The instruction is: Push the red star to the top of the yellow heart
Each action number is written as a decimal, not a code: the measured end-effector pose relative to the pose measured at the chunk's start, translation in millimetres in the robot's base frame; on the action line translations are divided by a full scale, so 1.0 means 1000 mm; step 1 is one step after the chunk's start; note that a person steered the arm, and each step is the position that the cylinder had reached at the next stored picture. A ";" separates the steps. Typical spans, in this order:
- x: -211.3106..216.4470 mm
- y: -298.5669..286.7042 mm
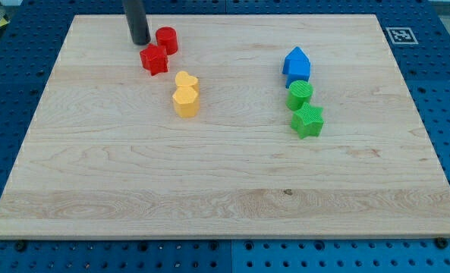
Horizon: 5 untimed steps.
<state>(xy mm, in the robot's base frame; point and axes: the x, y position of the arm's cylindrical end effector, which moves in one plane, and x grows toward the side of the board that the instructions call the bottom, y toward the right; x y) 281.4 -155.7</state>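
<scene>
The red star lies on the wooden board at the view's upper left. The yellow heart sits just below and to the right of it, a small gap apart. My tip rests on the board just above and to the left of the red star, very close to it. A red cylinder stands right of the tip and just above the star. A yellow hexagon touches the heart's lower side.
At the view's right a blue block, a green cylinder and a green star form a column. The wooden board lies on a blue perforated table. A marker tag sits at the top right corner.
</scene>
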 end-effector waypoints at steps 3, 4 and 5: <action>0.027 -0.007; 0.029 0.009; 0.037 0.016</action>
<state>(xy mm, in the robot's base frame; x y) 318.5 -139.3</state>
